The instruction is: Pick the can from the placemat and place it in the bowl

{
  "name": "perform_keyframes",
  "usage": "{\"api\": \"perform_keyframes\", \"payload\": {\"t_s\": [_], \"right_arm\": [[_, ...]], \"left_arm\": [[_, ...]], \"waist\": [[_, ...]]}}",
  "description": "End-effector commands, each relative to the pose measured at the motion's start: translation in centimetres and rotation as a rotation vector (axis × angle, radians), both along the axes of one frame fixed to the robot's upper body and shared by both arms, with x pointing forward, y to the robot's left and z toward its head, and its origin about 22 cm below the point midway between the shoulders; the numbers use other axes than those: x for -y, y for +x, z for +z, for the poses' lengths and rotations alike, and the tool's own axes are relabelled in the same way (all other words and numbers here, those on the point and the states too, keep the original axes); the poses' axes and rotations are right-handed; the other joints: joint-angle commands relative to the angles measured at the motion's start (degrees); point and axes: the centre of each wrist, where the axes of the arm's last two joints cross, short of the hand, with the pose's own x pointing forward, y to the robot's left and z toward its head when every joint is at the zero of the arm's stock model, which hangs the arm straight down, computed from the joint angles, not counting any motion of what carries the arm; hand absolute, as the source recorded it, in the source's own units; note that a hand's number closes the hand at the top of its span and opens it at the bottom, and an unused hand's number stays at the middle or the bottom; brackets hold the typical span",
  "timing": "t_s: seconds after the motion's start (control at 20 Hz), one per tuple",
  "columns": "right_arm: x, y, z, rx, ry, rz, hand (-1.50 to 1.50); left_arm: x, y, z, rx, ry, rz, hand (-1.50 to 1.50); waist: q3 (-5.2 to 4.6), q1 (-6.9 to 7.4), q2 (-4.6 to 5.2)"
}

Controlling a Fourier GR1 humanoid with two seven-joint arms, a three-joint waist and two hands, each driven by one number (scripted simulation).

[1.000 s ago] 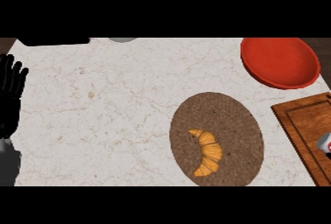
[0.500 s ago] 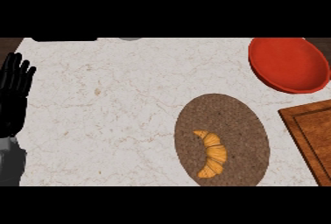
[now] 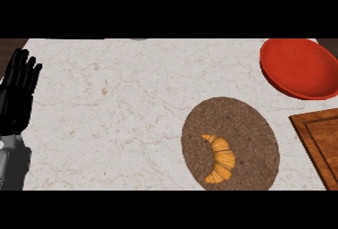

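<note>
Risk: no can in view. The brown oval woven placemat [image 3: 232,117] carries only a golden crescent croissant [image 3: 221,160], glossy, lying on its near half, so a reach there would lift the wrong item. My black left hand [image 3: 16,94] rests open, fingers up, empty, at the left edge of the white marble bench [image 3: 119,112]. My right hand is out of view. The red round bowl [image 3: 300,67] sits well apart at far right.

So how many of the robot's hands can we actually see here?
1. The left hand is at the view's left edge, open with fingers pointing up, resting over the counter's side. The other one is outside this view.
</note>
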Motion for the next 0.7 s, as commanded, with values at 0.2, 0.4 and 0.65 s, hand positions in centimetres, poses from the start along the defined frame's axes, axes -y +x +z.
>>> {"api": "perform_keyframes", "payload": {"t_s": [0.2,0.4,0.65], "right_arm": [[-1.9,5.2,3.6,0.058,0.165,0.144,1.5],[-3.9,8.3,5.6,0.036,0.194,0.143,1.5],[-7.2,12.7,5.5,-0.045,0.2,0.204,1.5]], "left_arm": [[0.6,1.4,0.8,-0.005,0.008,-0.033,0.0],[0.2,0.7,-1.0,-0.01,0.005,-0.011,0.0],[0.0,0.8,-0.4,0.001,0.005,-0.02,0.0]], "waist": [[-0.19,1.26,0.17],[-0.27,1.42,0.2],[-0.27,1.0,0.05]]}}
